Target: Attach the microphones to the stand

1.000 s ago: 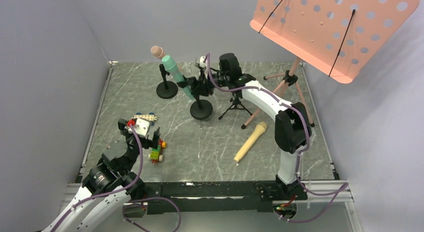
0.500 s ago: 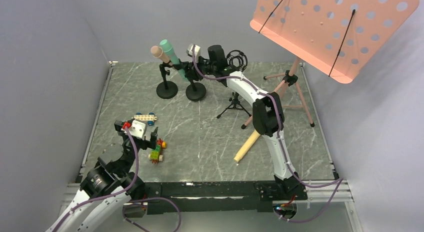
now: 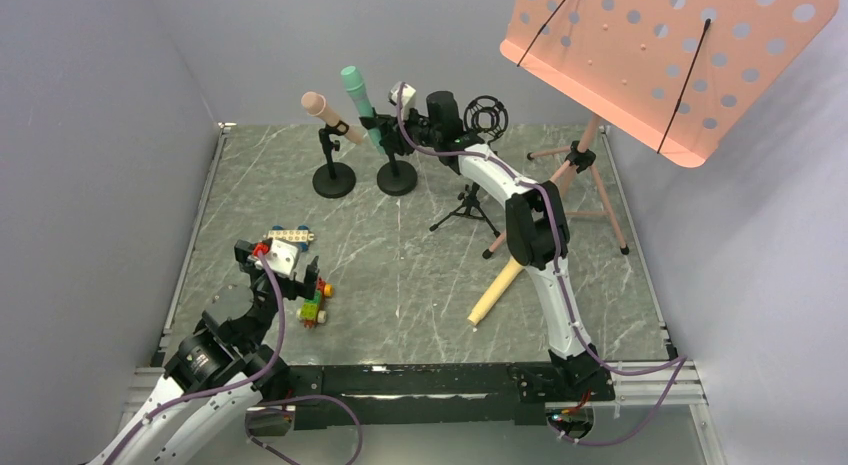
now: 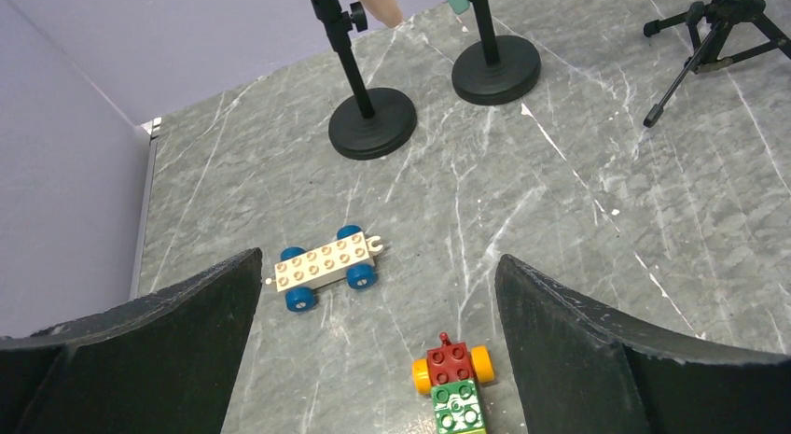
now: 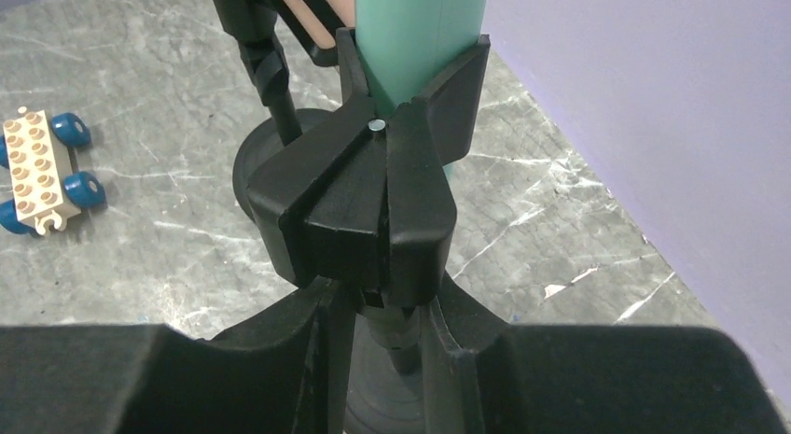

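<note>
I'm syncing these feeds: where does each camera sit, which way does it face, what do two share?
Top external: above and behind, looking down at the table; both arms show.
Left wrist: low, facing the far wall; open left gripper frames it.
Right wrist: facing the teal microphone; right gripper clasps its stand.
Wrist views share the white car.

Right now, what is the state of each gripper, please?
Left gripper: open, empty.
Right gripper: shut on the stand under the teal microphone.

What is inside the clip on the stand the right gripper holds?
The teal-green microphone stands in the clip. The clip covers the part it holds; the right gripper clamps the stand below it.
</note>
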### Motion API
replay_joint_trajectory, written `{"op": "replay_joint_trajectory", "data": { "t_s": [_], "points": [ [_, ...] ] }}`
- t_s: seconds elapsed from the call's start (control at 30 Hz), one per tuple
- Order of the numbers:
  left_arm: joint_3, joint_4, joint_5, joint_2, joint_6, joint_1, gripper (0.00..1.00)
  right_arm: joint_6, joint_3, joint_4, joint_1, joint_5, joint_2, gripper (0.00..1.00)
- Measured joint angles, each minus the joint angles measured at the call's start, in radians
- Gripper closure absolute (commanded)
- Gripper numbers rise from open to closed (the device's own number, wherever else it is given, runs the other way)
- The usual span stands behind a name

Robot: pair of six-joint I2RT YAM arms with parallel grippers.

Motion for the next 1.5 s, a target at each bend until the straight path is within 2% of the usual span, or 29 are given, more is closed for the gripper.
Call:
{"op": "replay_joint_trajectory", "data": {
  "t_s": [0.3,0.6,0.63,0.67,1.23,1.5],
  "points": [
    [0.000,0.000,0.001,0.000,0.001,0.000,0.01,0.013,-0.136,0.099,-0.006,-0.005,-0.062,0.60],
    [0.000,0.000,0.001,-0.005,0.001,0.000,0.01,0.012,-0.240,0.078,0.018,-0.030,-0.148,0.19],
    [0.000,0.000,0.001,-0.007,0.001,0.000,0.01,0.015,-0.254,0.073,0.024,-0.030,-0.162,0.06],
    [0.000,0.001,0.001,-0.010,0.001,0.000,0.01,0.018,-0.266,0.067,0.032,-0.029,-0.175,0.01],
    [0.000,0.000,0.013,-0.063,0.000,0.000,0.01,0.093,-0.524,0.071,0.058,0.025,-0.417,0.00],
    [0.000,0.000,0.027,-0.064,0.000,0.000,0.01,0.162,-0.567,0.088,0.061,0.113,-0.445,0.00]
  ]
}}
